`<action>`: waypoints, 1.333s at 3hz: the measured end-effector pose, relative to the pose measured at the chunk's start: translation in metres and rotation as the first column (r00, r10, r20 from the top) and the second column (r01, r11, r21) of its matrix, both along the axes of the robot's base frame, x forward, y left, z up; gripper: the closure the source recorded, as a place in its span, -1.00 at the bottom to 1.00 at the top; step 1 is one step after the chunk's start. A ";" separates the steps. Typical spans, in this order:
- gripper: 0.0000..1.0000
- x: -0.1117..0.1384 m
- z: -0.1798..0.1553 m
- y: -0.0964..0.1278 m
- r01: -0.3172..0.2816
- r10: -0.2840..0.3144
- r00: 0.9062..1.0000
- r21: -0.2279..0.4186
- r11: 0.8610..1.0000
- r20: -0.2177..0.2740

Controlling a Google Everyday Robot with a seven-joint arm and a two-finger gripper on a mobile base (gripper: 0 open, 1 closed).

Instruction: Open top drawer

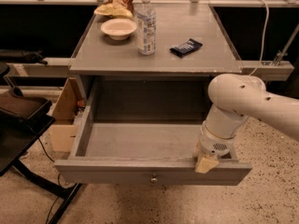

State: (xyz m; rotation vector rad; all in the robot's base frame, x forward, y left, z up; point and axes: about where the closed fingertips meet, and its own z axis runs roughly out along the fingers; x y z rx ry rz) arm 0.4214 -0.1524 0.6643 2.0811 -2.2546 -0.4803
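Note:
The top drawer (pixel 140 141) of the grey cabinet is pulled far out, showing its bare grey inside. Its wide front panel (pixel 117 173) faces me with a small round metal knob (pixel 153 177) at centre. My gripper (pixel 206 162) hangs from the white arm (pixel 243 104) at the right end of the drawer's front edge, its pale tip resting on or just over the panel's top rim. The narrower drawers are out of view.
On the cabinet top (pixel 117 55) stand a white bowl (pixel 118 28), a plastic water bottle (pixel 146 24), a dark snack bar (pixel 185 47) and a chip bag (pixel 114 3). A cardboard box (pixel 65 115) sits left of the cabinet. A black chair (pixel 21 120) is at far left.

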 end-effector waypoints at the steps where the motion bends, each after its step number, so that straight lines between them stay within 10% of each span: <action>1: 1.00 -0.011 0.002 -0.003 -0.002 0.002 1.000 0.002 1.000 -0.022; 2: 1.00 -0.011 0.002 -0.003 -0.002 0.002 1.000 0.002 1.000 -0.022; 4: 0.14 -0.011 0.002 -0.003 -0.002 0.002 1.000 0.002 1.000 -0.022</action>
